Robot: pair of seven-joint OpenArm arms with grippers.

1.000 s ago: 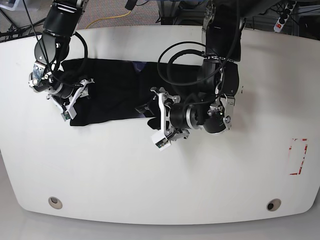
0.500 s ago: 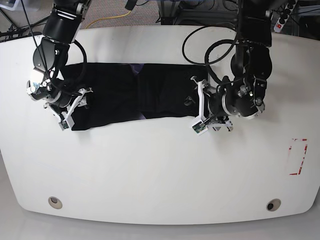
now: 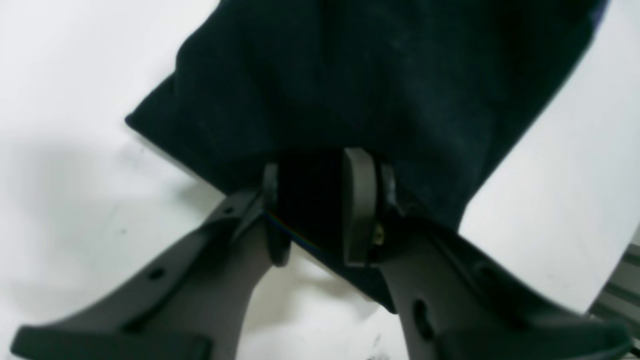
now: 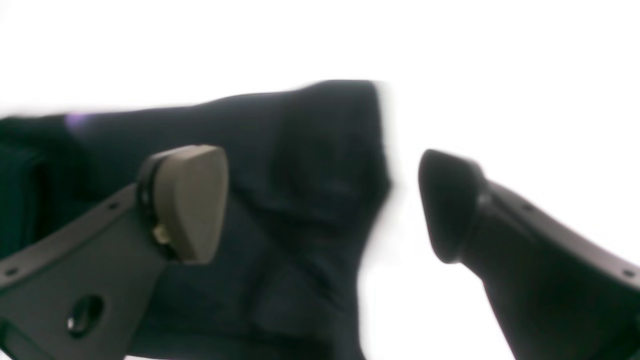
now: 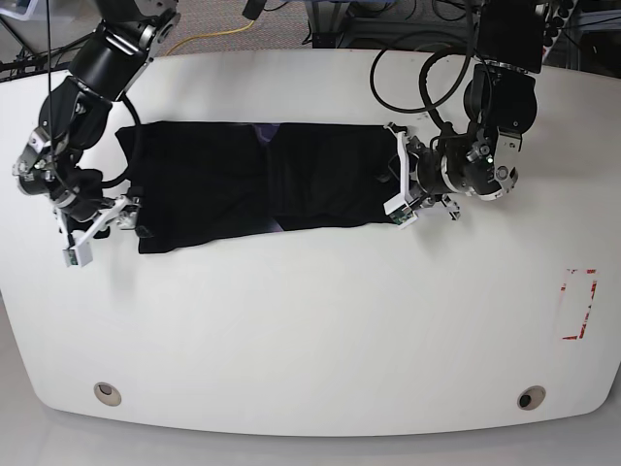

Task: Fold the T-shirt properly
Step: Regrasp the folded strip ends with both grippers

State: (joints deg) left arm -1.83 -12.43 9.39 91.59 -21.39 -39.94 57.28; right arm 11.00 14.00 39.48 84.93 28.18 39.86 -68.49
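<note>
Black T-shirt (image 5: 257, 184) spread as a long flat band across the far half of the white counter (image 5: 310, 340), lying crosswise between the two arms. No readable writing anywhere on the cloth; only a small purplish patch at the far edge near the middle in the base view, too small to make out. Thin rainbow-coloured line of print along the cloth edge below the left pincer (image 3: 320, 200), visible in the left wrist view alone. Left pincer at the shirt's end on the base view's right (image 5: 400, 189), jaws drawn close with nothing pinched between the two pads, held above the T-shirt (image 3: 380, 90). Right pincer (image 4: 320, 200) with jaws spread wide and released, holding nothing; one pad over the cloth, the other over bare counter, the shirt's edge (image 4: 300, 210) running between them. Same pincer in the base view (image 5: 92, 233) just beside the shirt's other end, at its near corner. Faint violet blur at the cloth's upper left in the right wrist view, unreadable. Red dashed rectangle (image 5: 578, 303) marked on the counter well apart from the shirt, plus two round fittings (image 5: 108, 393) near the front edge, seen only from the base camera.
</note>
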